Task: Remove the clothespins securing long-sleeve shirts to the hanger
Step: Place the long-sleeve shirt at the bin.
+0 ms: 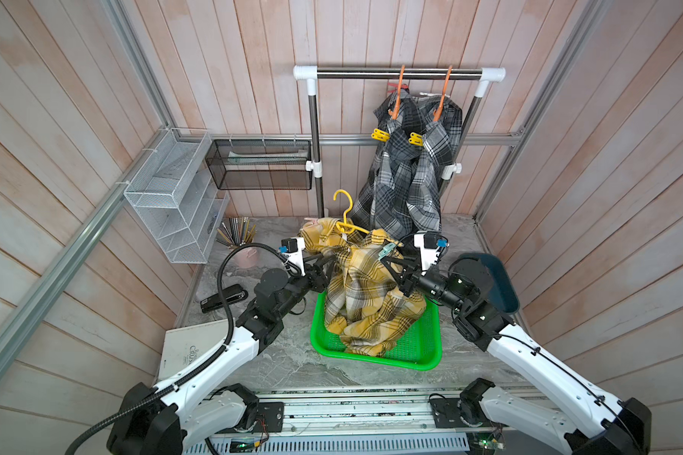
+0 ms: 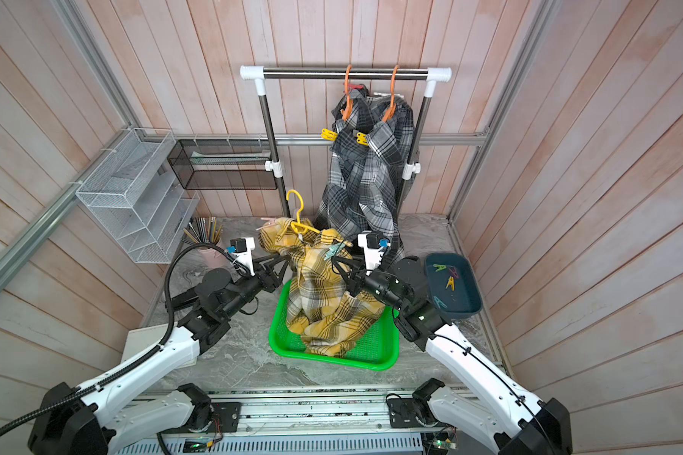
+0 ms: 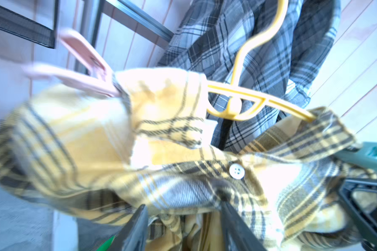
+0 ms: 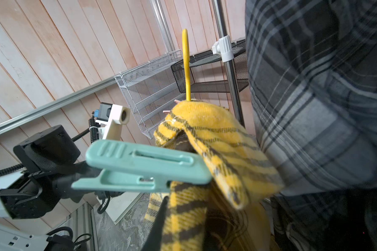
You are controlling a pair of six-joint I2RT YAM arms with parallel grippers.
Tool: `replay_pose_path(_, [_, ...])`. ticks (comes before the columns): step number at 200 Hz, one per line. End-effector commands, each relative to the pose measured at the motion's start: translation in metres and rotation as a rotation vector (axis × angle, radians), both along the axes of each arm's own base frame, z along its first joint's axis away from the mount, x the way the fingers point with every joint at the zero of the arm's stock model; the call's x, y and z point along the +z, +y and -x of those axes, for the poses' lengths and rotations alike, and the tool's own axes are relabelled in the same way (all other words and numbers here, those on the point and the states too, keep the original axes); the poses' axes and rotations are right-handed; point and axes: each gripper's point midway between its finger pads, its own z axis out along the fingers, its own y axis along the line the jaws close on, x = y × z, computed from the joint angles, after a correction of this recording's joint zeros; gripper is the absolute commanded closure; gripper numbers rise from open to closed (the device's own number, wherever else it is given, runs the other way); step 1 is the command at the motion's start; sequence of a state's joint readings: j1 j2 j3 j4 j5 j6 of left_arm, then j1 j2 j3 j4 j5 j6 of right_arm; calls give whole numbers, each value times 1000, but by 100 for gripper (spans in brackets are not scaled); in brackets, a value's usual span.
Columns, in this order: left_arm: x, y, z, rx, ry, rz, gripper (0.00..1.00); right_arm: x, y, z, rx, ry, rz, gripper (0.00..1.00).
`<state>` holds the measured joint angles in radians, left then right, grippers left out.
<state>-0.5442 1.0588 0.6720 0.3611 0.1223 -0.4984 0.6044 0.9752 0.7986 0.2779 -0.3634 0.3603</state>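
Note:
A yellow plaid long-sleeve shirt [image 1: 367, 291] [image 2: 324, 291] hangs limp from a yellow hanger [image 1: 348, 220] [image 3: 244, 97] down into a green basket [image 1: 422, 354]. One teal clothespin [image 1: 388, 248] [image 4: 139, 165] clips its right shoulder, and a pink clothespin [image 3: 85, 71] clips the left. My right gripper [image 1: 386, 262] [image 4: 183, 217] is shut on the yellow cloth just under the teal pin. At the shirt's left side my left gripper [image 1: 329, 263] [image 3: 186, 226] stands open, its fingers apart below the cloth. Two grey plaid shirts [image 1: 407, 169] hang on orange hangers [image 1: 399, 94], each with a yellow clothespin [image 1: 380, 135].
A dark teal tray [image 2: 456, 287] at the right holds several loose clothespins. The garment rack [image 1: 399, 73] stands at the back. A white wire shelf [image 1: 174, 197], a black mesh basket [image 1: 259, 165], a pencil cup [image 1: 245, 252], a stapler [image 1: 223, 299] and a book [image 1: 190, 346] are on the left.

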Motion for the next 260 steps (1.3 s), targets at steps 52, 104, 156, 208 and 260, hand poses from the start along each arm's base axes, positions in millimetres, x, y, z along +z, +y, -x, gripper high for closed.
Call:
replay_pose_path(52, [50,31,9,-22,-60,-15,44,-2,-5,4,8,-37,11,100])
replay_pose_path(104, [101,-2,-14,-168,-201,-62,53,-8,-4,10,29,-15,25,100])
replay_pose_path(156, [100,-26,-36,-259,-235,-71,56,-16,-3,12,47,13,25,100])
replay_pose_path(208, [91,-40,-52,-301,-218,-75,55,-19,0,14,63,19,29,100])
replay_pose_path(260, [98,-46,-56,-325,-255,-45,52,-27,9,15,86,40,36,100])
